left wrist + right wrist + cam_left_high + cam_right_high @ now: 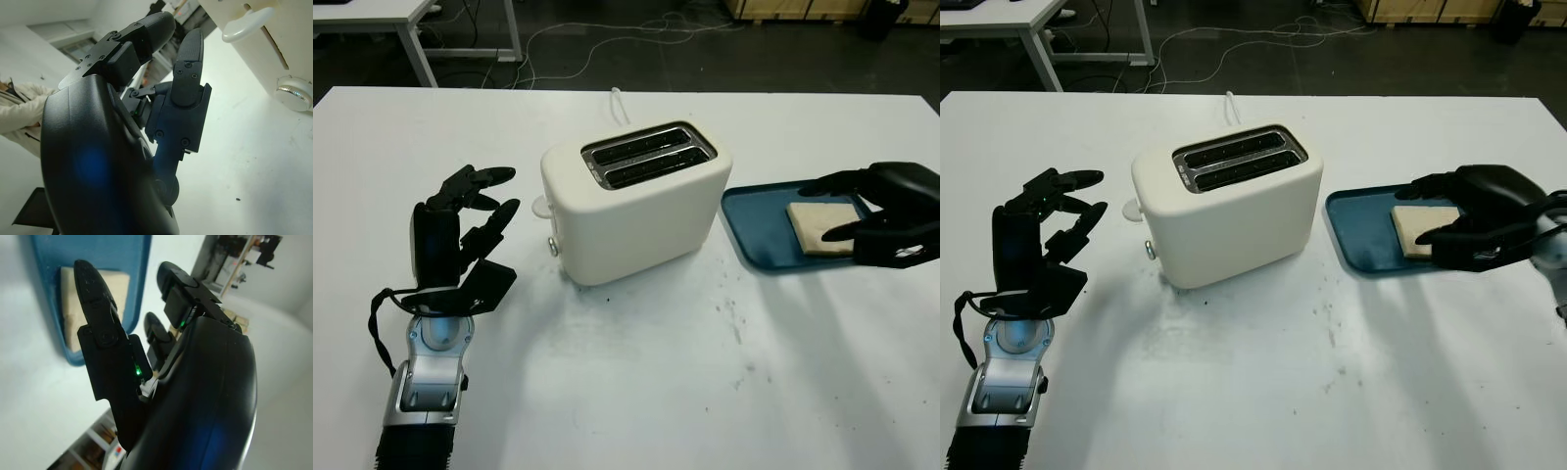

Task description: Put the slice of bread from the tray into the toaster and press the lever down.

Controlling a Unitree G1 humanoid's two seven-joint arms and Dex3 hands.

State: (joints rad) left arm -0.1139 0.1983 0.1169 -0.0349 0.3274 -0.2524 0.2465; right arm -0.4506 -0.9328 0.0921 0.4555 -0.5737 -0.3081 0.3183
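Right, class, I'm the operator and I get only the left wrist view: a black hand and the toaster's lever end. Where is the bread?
Observer: The slice of bread lies on the blue tray, on the table to the right of the toaster.
Operator: My left hand is open, near the lever. Where is the other hand?
Observer: The right hand is over the tray, at the bread, which lies flat on it.
Operator: Is anything in the toaster already?
Observer: No, both slots on top look empty.
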